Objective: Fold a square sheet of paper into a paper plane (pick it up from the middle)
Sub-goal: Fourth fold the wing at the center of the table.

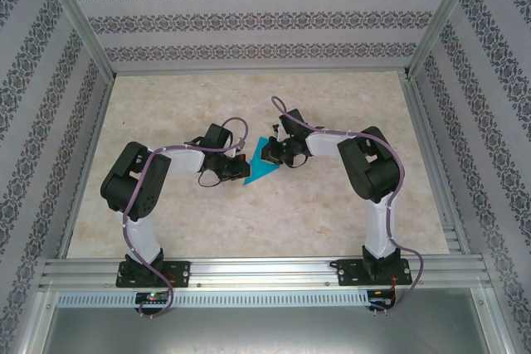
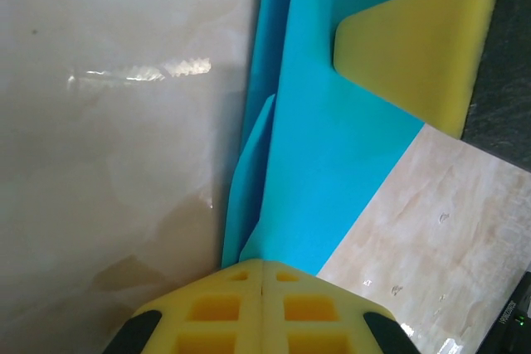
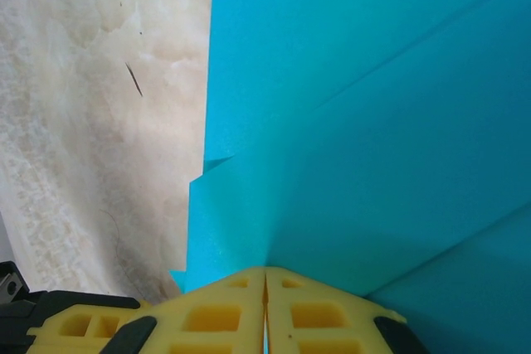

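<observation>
held from one end

left gripper (image 2: 262, 268), pressed together, pinches the paper plane (image 2: 332, 172) at its narrow end; right gripper (image 3: 265, 273) presses down on the folded paper, likely keeping creases flat. the plane sits mid-table (image 1: 249, 230), between both.

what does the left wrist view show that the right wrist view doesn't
Left wrist's extra: the opposite arm's yellow finger lying over the blue paper, with table on both sides of the sheet. Right wrist's extra: two diagonal creases running across the paper. Shared: the paper at each camera's own shut end effector, pinched by the left end effector and pressed by the right end effector.
</observation>
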